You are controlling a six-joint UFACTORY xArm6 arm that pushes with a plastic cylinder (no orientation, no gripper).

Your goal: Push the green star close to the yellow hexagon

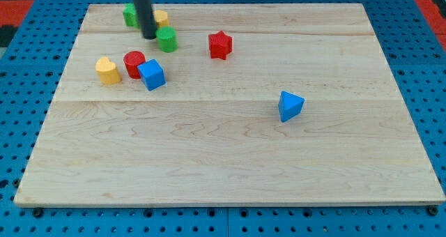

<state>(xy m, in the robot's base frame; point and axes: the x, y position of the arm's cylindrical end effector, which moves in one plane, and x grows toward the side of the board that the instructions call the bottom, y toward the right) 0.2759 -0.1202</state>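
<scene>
Right now you have the board (230, 160) mostly bare, with the blocks bunched at its far left. Your rod (143, 10) ends in no hand, so nothing spreads or pinches; my tip (149, 37) rests just left of the green cylinder (166, 39). The green star (129, 15) sits at the far edge, left of the rod and partly hidden by it, and the yellow hexagon (161, 17) peeks out on the rod's right. They look near already. Come round to the star's left and nudge rightward gently, steering clear of the cylinder.
</scene>
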